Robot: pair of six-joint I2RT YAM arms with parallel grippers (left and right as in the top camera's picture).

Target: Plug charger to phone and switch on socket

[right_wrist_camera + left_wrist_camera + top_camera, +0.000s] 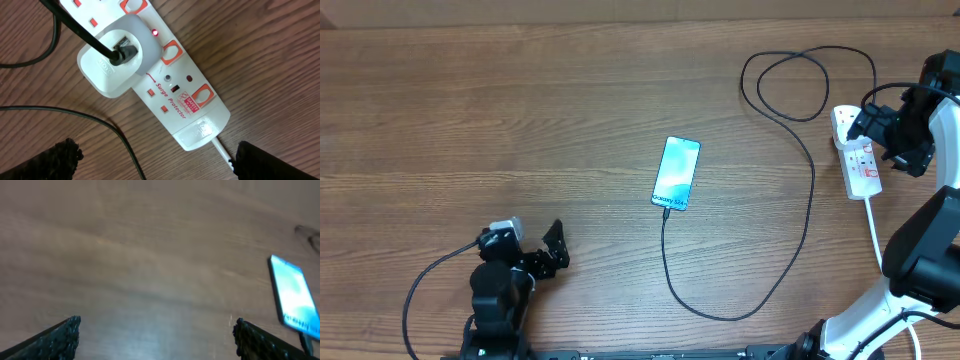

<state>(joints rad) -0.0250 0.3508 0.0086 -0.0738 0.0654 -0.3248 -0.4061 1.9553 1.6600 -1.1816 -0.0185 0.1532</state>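
The phone (677, 174) lies flat mid-table with its light-blue screen lit, and also shows at the right edge of the left wrist view (295, 294). The charger's thin black cable (808, 200) meets the phone's near edge, sweeps right, loops at the back and ends in a white adapter (116, 55) plugged into the socket (172, 85). A small red light (155, 33) glows beside that adapter. My right gripper (155, 162) hovers open above the socket's cord end, touching nothing. My left gripper (558, 252) stands open and empty over bare wood, well left of the phone.
The socket's thick white cord (873, 232) runs toward the front beside the right arm's base. The black cable's loops (800, 85) lie at the back right. A stretch of the black cable (107, 131) lies on the wood beside the socket. The wooden table (470, 120) spreads out to the left.
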